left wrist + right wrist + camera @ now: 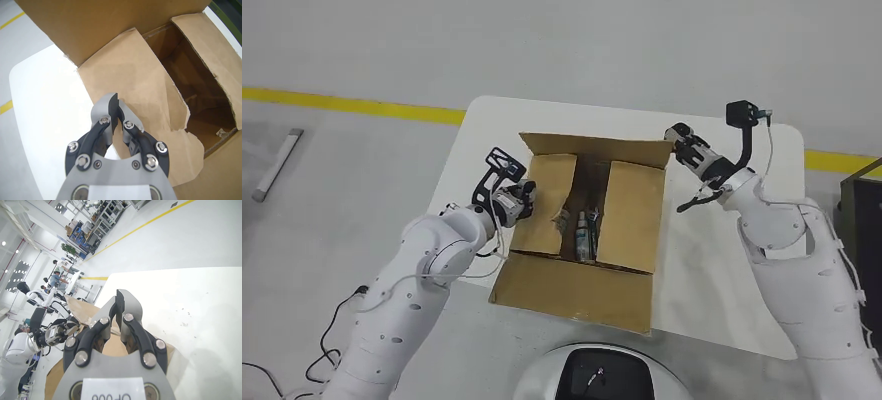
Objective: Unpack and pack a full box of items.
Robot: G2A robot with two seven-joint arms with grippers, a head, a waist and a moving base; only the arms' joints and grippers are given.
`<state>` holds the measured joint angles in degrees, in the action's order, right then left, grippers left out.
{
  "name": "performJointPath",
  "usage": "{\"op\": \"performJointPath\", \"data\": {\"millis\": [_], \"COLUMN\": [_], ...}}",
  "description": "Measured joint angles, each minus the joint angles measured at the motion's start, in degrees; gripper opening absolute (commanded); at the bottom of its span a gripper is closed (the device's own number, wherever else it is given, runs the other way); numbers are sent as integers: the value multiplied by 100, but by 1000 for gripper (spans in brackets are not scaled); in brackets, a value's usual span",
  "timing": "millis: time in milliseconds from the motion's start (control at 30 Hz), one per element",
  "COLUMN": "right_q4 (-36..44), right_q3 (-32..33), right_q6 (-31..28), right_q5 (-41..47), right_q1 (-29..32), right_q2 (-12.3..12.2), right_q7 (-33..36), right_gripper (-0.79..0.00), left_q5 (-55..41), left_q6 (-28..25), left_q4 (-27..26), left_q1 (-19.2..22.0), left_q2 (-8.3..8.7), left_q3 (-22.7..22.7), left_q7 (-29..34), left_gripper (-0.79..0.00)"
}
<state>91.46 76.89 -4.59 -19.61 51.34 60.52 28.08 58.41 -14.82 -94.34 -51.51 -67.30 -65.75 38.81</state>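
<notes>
Left gripper (115, 99) closed, empty, over box (572, 295) left flap (547, 205); right gripper (118, 295) closed by far corner. Box sits on table (712, 290), flaps partly open, items (585, 235) inside (unpacking barely begun, repacking all left).

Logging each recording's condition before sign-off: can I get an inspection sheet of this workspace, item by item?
Surface: white table with rounded corners.
Job's things: cardboard box mid-table, its two inner flaps half closed; items show in the gap between them, a bottle among them.
Clutter: a few specks on the table top.
Grippers: left gripper shut, empty, over the box's left flap; right gripper shut, at the box's far right corner.
Cables: black cables on the floor beside the left arm.
Surroundings: grey floor with a yellow line; a grey bar lies on it.
</notes>
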Motion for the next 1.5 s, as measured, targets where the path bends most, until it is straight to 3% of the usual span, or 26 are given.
{"op": "performJointPath", "data": {"millis": [33, 67, 133, 167, 200, 600, 767, 933, 1033, 1500], "right_q4": [155, 263, 503, 604, 703, 1317, 1489, 1617, 1687, 1630], "right_q3": [35, 61, 109, 124, 137, 257, 403, 401, 365, 167], "right_q6": [-41, -68, -68, -60, -61, -97, -515, -631, -589, -75], "right_q5": [-79, -132, -337, -399, -438, -911, -851, -942, -948, -741], "right_q1": [89, 159, 317, 382, 449, 997, 1271, 1476, 1566, 1583], "right_q2": [-15, -25, -51, -58, -64, -107, -142, -159, -157, -105], "right_q7": [55, 91, 186, 215, 244, 312, 451, 606, 631, 681], "right_gripper": [-785, -785, -785, -785, -785, -785, -785, -785, -785, -785], "left_q5": [-12, -22, -35, -50, -66, -134, -244, -405, -590, -687], "left_q6": [21, 30, 78, 112, 155, 359, 185, -348, -330, -239], "left_q4": [-70, -127, -271, -340, -411, -1290, -1505, -1737, -1795, -1801], "left_q1": [-40, -77, -175, -219, -264, -820, -1097, -1446, -1591, -1622], "left_q2": [14, 26, 58, 71, 84, 281, 350, 428, 454, 455], "left_q3": [-68, -127, -289, -365, -446, -1628, -1966, -2237, -2391, -2419], "left_q7": [76, 138, 288, 347, 405, 1297, 1599, 1813, 1891, 1891], "left_gripper": [-674, -659, -434, -114, 0, 0, 0, 0, 0, 0]}}
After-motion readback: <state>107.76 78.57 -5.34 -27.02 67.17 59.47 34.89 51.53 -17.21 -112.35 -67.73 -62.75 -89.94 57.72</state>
